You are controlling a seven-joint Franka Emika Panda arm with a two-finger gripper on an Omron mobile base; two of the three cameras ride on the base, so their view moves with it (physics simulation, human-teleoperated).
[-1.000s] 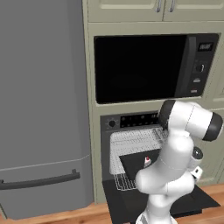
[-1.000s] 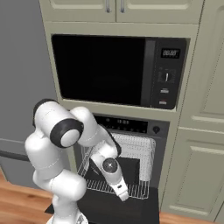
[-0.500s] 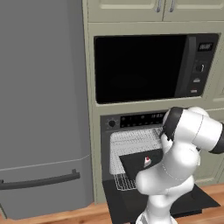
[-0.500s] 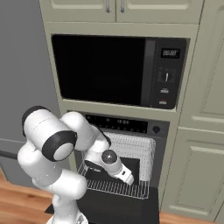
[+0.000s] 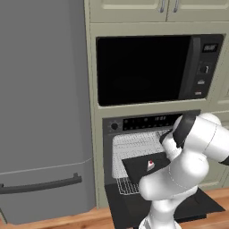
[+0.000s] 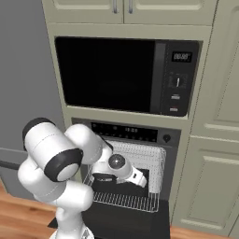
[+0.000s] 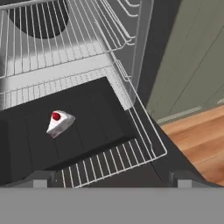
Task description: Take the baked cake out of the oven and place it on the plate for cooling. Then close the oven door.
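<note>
My two base cameras look forward from behind the arm, left and right, sharing the oven (image 5: 150, 147) and microwave (image 6: 126, 77). My hand camera looks down, close over the wire rack (image 7: 131, 122).

A silver wire rack (image 7: 131, 109) is pulled partway out of the oven (image 5: 152, 123), its front edge running across the lower middle of the hand view. A flat black tray (image 7: 87, 127) lies directly on it, left of centre. On the tray, toward the left, rests a small white cake (image 7: 60, 123) wedge topped with a red berry. Wooden floor (image 7: 205, 140) shows at lower right.
</note>
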